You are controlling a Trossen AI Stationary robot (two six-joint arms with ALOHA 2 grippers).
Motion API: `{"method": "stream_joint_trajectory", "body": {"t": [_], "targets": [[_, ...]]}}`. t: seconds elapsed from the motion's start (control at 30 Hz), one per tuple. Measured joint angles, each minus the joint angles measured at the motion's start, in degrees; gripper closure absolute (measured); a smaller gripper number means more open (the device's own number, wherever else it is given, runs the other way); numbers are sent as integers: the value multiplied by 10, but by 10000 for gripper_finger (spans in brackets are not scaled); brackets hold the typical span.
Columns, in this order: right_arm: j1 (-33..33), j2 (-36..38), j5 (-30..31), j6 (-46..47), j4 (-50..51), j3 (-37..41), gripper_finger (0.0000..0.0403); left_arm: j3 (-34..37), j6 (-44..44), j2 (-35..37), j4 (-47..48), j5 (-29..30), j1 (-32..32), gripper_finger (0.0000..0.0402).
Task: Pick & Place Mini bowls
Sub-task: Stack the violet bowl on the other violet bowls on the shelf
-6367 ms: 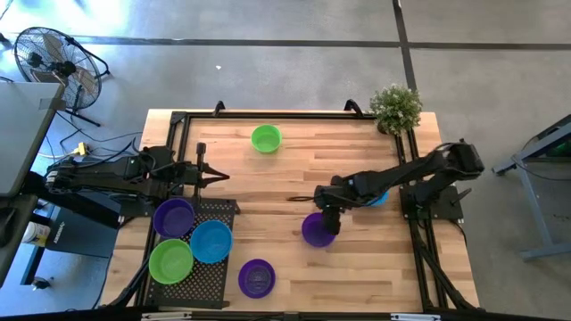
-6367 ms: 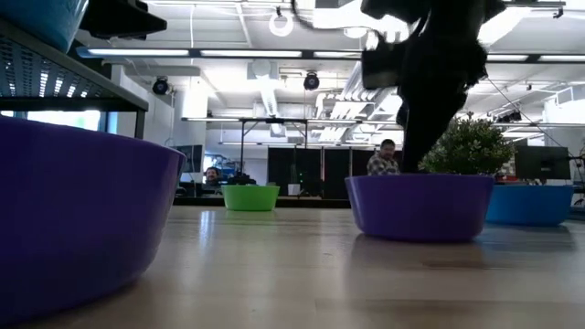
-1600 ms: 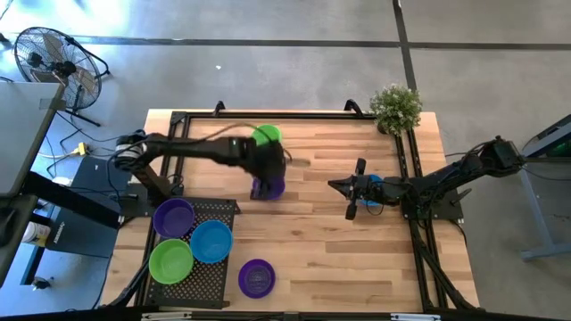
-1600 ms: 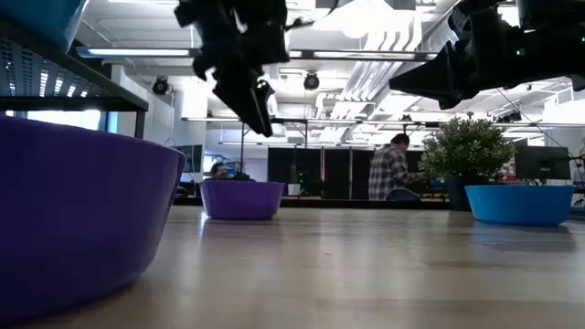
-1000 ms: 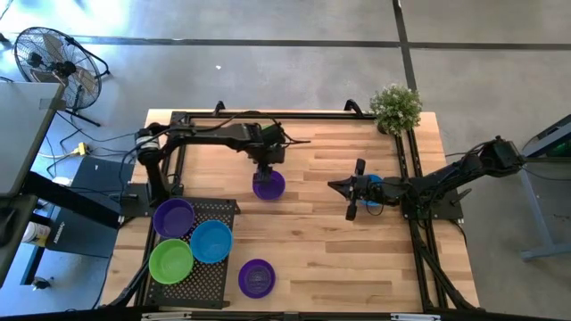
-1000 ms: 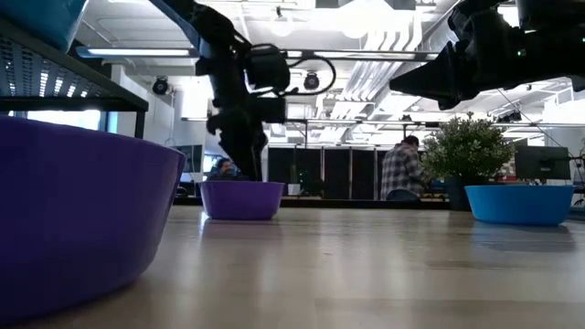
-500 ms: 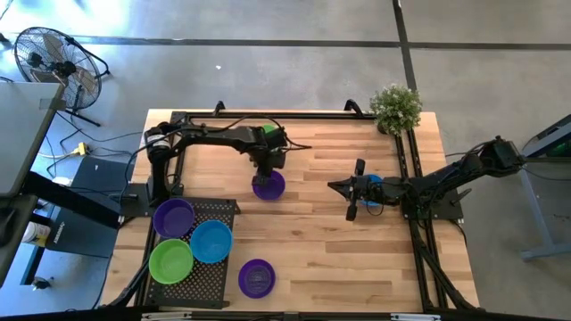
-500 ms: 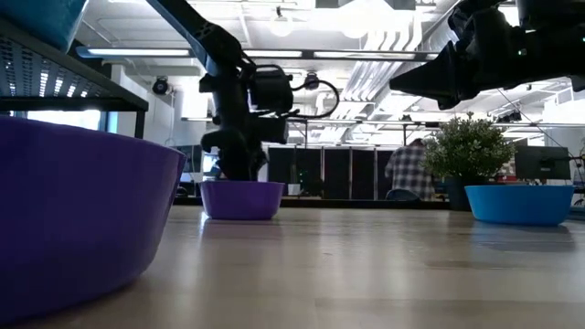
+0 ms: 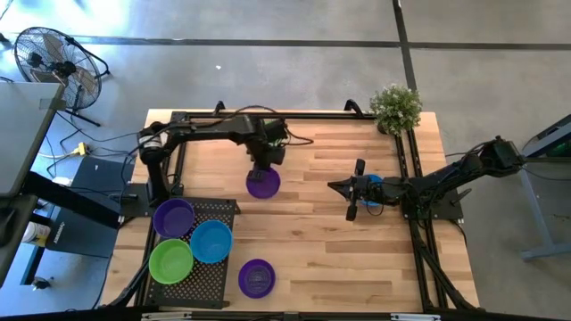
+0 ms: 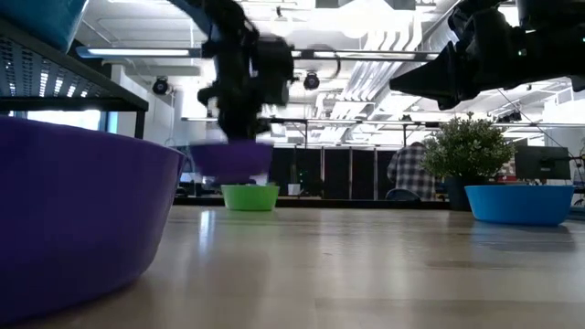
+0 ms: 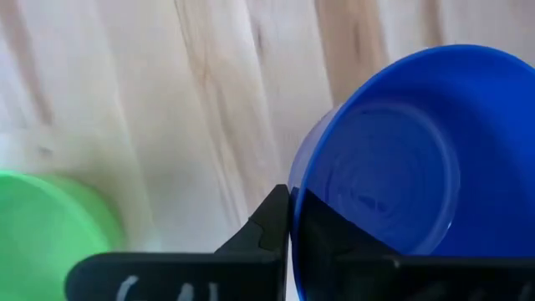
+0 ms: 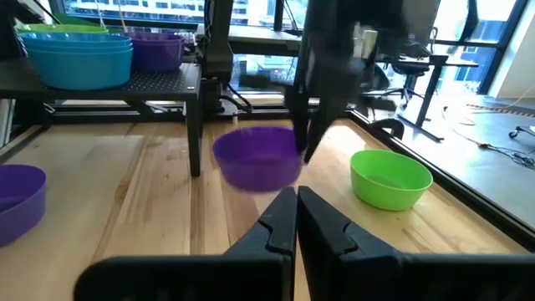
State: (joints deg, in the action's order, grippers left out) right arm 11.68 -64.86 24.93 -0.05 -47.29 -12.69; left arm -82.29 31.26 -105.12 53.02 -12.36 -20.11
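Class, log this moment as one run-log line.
left gripper: shut on purple bowl, lifted | right gripper: shut, waiting | green bowl: on table

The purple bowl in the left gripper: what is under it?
Only bare wooden table; the purple bowl hangs clear of it. The green bowl stands farther back. From above, the bowl covers that spot.

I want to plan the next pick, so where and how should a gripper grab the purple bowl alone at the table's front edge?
Probably its thin rim, from straight above. The purple bowl stands upright, open side up, so one finger can go inside and one outside. Take the rim on the side away from the black rack, which stands close beside it.
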Motion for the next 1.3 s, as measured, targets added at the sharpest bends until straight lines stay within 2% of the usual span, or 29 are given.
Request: {"method": "stream_joint_trajectory", "body": {"t": [0.3, 0.43, 0.67, 0.93, 1.2, 1.3], "targets": [[0, 0, 0, 0, 8, 0, 402, -81, -12, 83, 82, 12, 26, 399], [0, 0, 2, 0, 9, 0, 401, -85, -28, 131, 97, 14, 37, 400], [0, 0, 4, -2, 7, 0, 401, -83, -64, 204, 206, 48, 56, 401], [0, 0, 7, -3, 7, 0, 401, -83, -139, 291, 284, 87, 98, 401], [0, 0, 7, -3, 7, 0, 401, -83, -234, 360, 368, 89, 132, 401], [0, 0, 7, -2, 7, 0, 401, -76, -271, 383, 367, 86, 144, 402]]}}
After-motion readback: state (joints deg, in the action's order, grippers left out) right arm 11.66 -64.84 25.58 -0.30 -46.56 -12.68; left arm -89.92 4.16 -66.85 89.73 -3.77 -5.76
